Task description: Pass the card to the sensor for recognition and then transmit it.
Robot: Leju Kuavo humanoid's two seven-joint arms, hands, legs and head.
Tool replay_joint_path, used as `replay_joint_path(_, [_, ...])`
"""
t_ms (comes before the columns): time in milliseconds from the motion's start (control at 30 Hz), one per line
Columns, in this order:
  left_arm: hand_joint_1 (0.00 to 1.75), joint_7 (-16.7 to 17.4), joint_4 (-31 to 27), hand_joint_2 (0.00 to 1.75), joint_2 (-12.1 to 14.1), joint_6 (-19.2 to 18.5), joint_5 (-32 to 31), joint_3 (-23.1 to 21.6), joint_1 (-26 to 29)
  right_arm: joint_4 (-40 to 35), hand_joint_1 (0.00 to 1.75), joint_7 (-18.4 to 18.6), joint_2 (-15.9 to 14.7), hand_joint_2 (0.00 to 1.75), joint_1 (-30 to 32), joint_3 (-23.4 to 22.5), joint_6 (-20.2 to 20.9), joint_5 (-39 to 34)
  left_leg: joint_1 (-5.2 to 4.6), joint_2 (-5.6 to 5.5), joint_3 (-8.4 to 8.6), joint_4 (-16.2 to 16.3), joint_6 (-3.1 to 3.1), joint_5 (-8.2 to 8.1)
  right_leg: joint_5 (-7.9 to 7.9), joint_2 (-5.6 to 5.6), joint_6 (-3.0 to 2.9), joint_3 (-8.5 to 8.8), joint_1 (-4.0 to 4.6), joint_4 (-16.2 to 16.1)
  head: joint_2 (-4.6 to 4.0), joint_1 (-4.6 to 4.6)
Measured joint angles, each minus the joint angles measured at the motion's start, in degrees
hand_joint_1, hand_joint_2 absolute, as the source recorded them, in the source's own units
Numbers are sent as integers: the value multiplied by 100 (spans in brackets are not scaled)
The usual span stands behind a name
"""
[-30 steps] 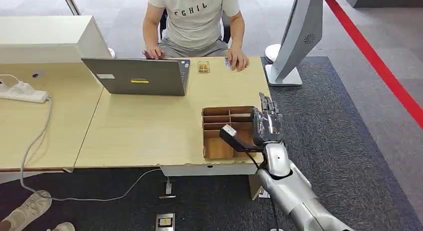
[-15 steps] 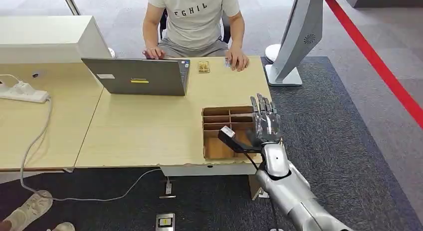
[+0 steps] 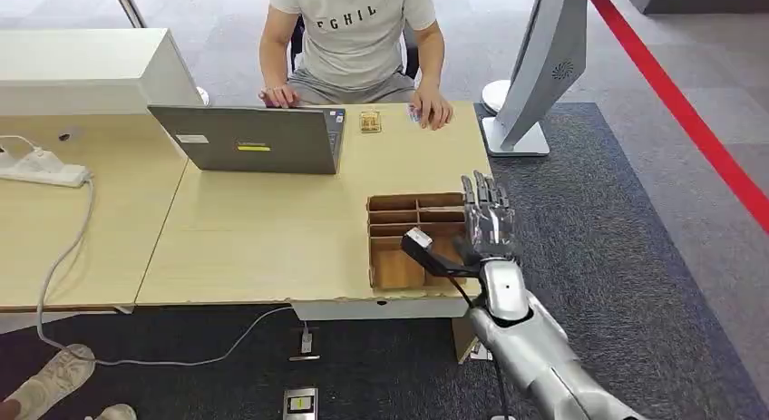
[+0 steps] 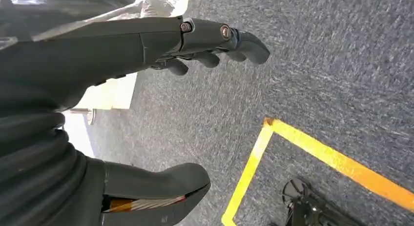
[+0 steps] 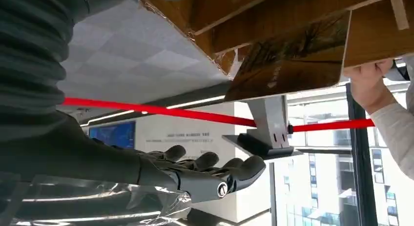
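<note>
My right hand (image 3: 488, 228) hovers open over the right side of a divided cardboard box (image 3: 392, 268) at the table's near edge, fingers spread and thumb reaching over a compartment, holding nothing. In the right wrist view a card with a brownish picture (image 5: 288, 60) lies against the cardboard box (image 5: 371, 35), apart from the right hand (image 5: 195, 174). A small tan block (image 3: 369, 121) sits at the table's far edge. Beside it a small pale card (image 3: 413, 114) lies by the person's hand (image 3: 433, 112). My left hand (image 4: 146, 45) hangs open over grey carpet.
A person sits at the far side behind an open laptop (image 3: 254, 139). A white box (image 3: 82, 71) and a power strip (image 3: 41, 170) with its cable are on the left table. A grey kiosk stand (image 3: 535, 75) rises right of the table. Yellow tape (image 4: 317, 150) marks the carpet.
My right hand drifted slightly left over the box, then back right. It opened fully. The person and the table's objects have not moved.
</note>
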Motion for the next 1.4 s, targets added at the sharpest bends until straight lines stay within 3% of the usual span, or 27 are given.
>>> replay_joint_path(433, [14,-24,0,175,31,-50,-6,0,-3,-173,0,-288,247,175,-24,31,37,-186,0,0,0,0,0,0,0,0,0,0,0,2,0,-2])
replay_joint_path(533, [14,-20,0,175,28,-17,35,0,-2,-179,10,-293,324,175,-24,44,46,-188,0,0,0,0,0,0,0,0,0,-1,0,2,0,-2])
replay_joint_path(633, [14,-15,0,175,28,-6,55,0,-2,-186,61,-293,367,175,-26,48,52,-186,0,0,0,0,0,0,0,0,0,0,0,2,0,-2])
replay_joint_path(667, [14,-13,0,175,26,2,77,0,-2,-184,152,-293,376,175,-27,50,50,-186,0,0,0,0,0,0,0,0,0,0,0,2,0,-2])
replay_joint_path(700, [14,-13,0,175,26,7,90,0,-2,-184,168,-293,385,175,-30,50,44,-186,0,0,0,0,0,0,0,0,0,0,0,2,0,0])
replay_joint_path(733, [14,-11,0,175,24,20,103,0,-2,-175,173,-293,389,175,-41,50,39,-184,0,0,-1,0,0,0,0,0,0,0,0,2,0,-2])
replay_joint_path(1067, [14,48,0,175,-20,208,350,0,-4,-15,175,-293,494,175,-128,72,2,-92,0,0,0,0,0,0,0,0,0,-1,0,2,0,-2])
replay_joint_path(1233, [17,74,0,175,-68,306,450,0,-2,146,161,-293,566,175,-179,85,-37,-66,0,0,-1,0,0,0,0,0,0,-1,0,2,0,0])
replay_joint_path(1400, [19,68,0,175,-103,326,431,0,-4,271,162,-293,630,175,-202,96,-61,-37,0,0,0,0,0,0,0,0,0,-1,0,1,0,-2])
